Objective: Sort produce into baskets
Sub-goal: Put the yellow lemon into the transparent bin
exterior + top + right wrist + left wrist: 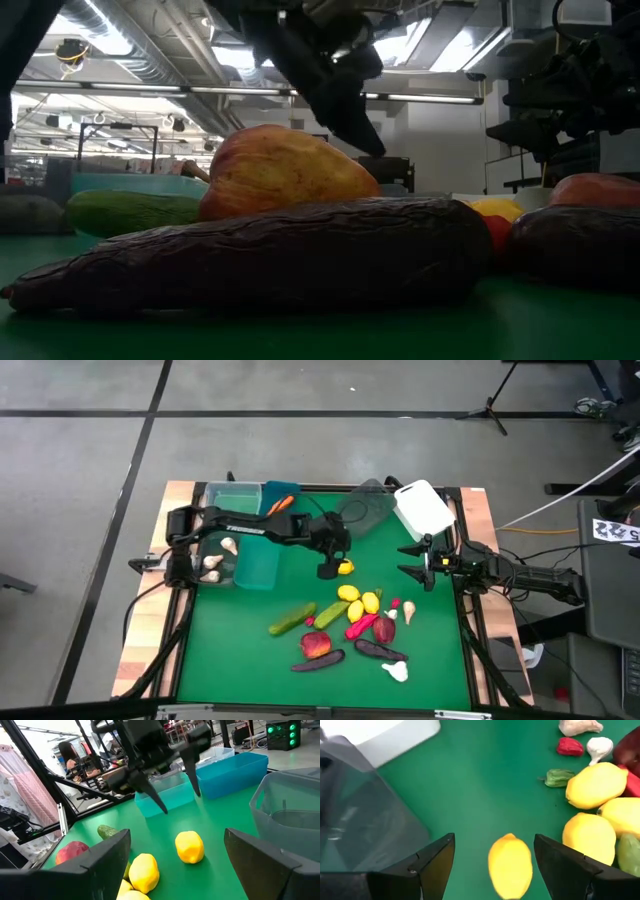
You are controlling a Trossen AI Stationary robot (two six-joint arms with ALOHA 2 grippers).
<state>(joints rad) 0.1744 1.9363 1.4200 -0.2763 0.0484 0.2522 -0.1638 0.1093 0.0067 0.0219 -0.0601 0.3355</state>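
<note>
A lone yellow lemon [346, 568] lies on the green mat. My left gripper [495, 837] hangs open just above it, one finger on either side, touching nothing; the right wrist view shows its fingertips [162, 807] clear of the lemon [189, 847]. Nearer the front lies the other produce: lemons [350, 593], cucumbers [291, 622], a red apple [316, 644], eggplants [381, 651], a pepper [361, 627] and garlic [397, 671]. The teal basket [258, 564] stands left of my left gripper. My right gripper [414, 560] waits open at the table's right edge.
Along the far edge stand a clear green basket [232, 494], a blue one [281, 491] with the orange carrot [283, 503], a grey translucent one [364, 510] and a white one [423, 508]. Garlic bulbs [213, 563] lie at the left edge. Bare mat shows between baskets and produce.
</note>
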